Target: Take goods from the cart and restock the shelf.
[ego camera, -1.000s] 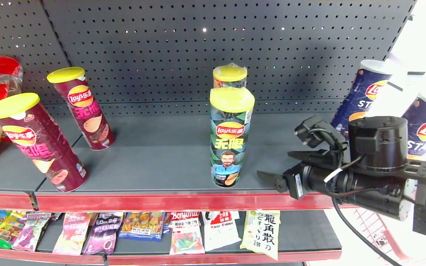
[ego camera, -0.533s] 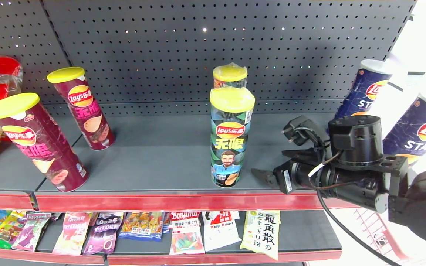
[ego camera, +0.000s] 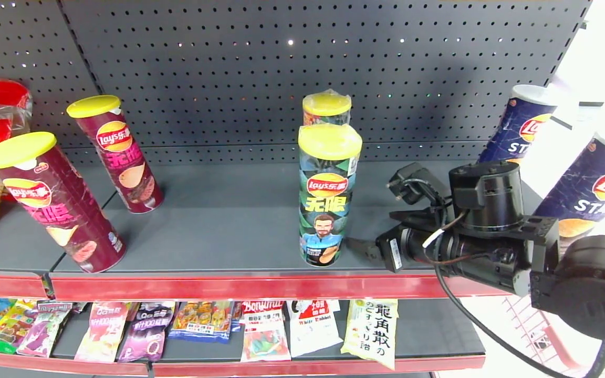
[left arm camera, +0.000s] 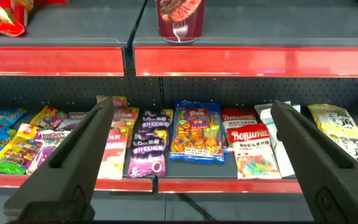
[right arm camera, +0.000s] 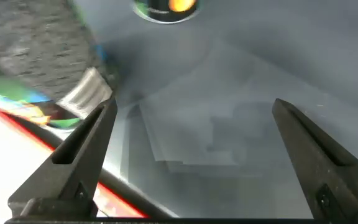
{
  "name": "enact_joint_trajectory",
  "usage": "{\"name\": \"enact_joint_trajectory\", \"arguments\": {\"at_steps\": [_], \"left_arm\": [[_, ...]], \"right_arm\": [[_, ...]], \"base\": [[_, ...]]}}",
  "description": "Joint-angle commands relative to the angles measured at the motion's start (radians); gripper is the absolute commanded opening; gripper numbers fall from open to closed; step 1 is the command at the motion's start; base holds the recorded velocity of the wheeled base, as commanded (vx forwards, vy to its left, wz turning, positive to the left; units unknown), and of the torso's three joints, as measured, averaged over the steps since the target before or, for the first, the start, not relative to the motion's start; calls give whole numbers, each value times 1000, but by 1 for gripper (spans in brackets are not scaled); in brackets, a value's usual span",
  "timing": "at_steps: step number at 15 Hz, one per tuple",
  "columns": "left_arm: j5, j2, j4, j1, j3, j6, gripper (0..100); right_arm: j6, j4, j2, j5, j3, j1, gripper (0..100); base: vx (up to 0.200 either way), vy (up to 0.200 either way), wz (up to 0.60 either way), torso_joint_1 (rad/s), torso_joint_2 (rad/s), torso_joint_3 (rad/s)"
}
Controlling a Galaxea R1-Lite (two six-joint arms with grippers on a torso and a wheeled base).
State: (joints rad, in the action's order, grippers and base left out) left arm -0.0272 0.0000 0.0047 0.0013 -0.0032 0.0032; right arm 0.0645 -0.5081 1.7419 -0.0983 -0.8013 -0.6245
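Right hand [ego camera: 378, 231] hovers spread wide and empty over the shelf [ego camera: 218, 226], at 3 o'clock of the green can [ego camera: 327, 202], just beside it, seemingly not touching. Left hand [left arm camera: 191, 106], also wide open and empty, faces snack packets [left arm camera: 194, 134] on the lower shelf [left arm camera: 229, 185].

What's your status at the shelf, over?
Left gripper open, empty. Right gripper open, beside upright green can on shelf. Nothing between them.

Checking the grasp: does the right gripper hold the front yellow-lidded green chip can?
No, the right gripper stands open beside the front yellow-lidded green chip can, holding nothing.
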Motion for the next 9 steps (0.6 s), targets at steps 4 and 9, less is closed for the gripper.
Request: {"name": "enact_joint_trajectory", "arguments": {"at_steps": [4, 9], "left_arm": [[0, 0, 0, 0, 0, 0, 100], [0, 0, 0, 0, 0, 0, 100]], "right_arm": [[0, -3, 14, 0, -16, -18, 100], [0, -4, 28, 0, -19, -24, 100]], "base": [[0, 0, 0, 0, 0, 0], [0, 0, 0, 0, 0, 0]]}}
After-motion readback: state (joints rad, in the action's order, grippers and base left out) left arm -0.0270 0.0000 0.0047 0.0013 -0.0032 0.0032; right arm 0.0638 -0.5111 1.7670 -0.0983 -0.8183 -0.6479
